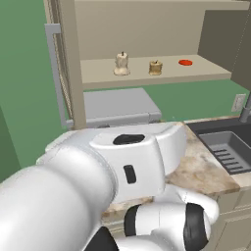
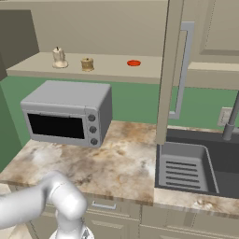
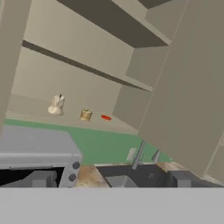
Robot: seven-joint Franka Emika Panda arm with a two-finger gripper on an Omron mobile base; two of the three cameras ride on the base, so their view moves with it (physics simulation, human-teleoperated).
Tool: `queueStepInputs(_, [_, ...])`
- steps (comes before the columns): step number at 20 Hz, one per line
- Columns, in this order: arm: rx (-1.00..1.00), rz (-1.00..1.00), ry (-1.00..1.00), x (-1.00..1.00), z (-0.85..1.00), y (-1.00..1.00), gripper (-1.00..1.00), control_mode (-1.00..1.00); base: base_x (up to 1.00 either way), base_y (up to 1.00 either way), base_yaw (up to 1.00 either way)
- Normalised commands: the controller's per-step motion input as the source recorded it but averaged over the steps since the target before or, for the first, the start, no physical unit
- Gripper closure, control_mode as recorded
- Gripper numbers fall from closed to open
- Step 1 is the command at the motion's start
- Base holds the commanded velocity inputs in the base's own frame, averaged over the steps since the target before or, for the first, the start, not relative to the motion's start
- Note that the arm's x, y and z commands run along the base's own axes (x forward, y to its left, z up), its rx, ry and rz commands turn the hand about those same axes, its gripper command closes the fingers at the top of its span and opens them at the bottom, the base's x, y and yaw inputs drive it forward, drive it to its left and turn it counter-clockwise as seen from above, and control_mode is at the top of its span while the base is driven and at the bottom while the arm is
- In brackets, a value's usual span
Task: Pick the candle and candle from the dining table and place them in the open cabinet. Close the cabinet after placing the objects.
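Hand view looks up at the cabinet [image 3: 183,87], whose doors stand open, with the pale cream candle [image 3: 56,105] and the golden-brown candle [image 3: 85,115] standing upright on its beige shelf [image 3: 30,109], near each other but apart. A flat red disc [image 3: 106,117] lies further along the same shelf, just beside the brown candle. The fingers [image 3: 109,180] rise dark at the bottom of this view, spread wide and released, grasping nothing. Below the shelf sits a grey microwave [image 2: 67,114] on the marbled desk [image 2: 126,163], with a dark sink [image 2: 196,163] to its right. From the left base view the white arm [image 1: 88,181] bulks large in front, and both candles show on the shelf above it.
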Motion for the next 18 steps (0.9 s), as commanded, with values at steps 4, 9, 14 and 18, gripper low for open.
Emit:
queueStepInputs(4, [0.0,0.0,0.0,0.42,-0.06,0.2,-1.0,-1.0,0.0,0.0,0.0])
queueStepInputs(9, [0.0,0.0,-0.05,0.03,-0.06,0.34,-1.0,-1.0,0.0,0.0,0.0])
queueStepInputs(14, [-0.03,0.0,-0.06,0.33,-0.16,0.24,-1.0,-1.0,0.0,0.0,0.0])
queueStepInputs(18, [-0.04,0.0,-0.01,0.46,-0.12,0.16,-1.0,-1.0,0.0,0.0,0.0])
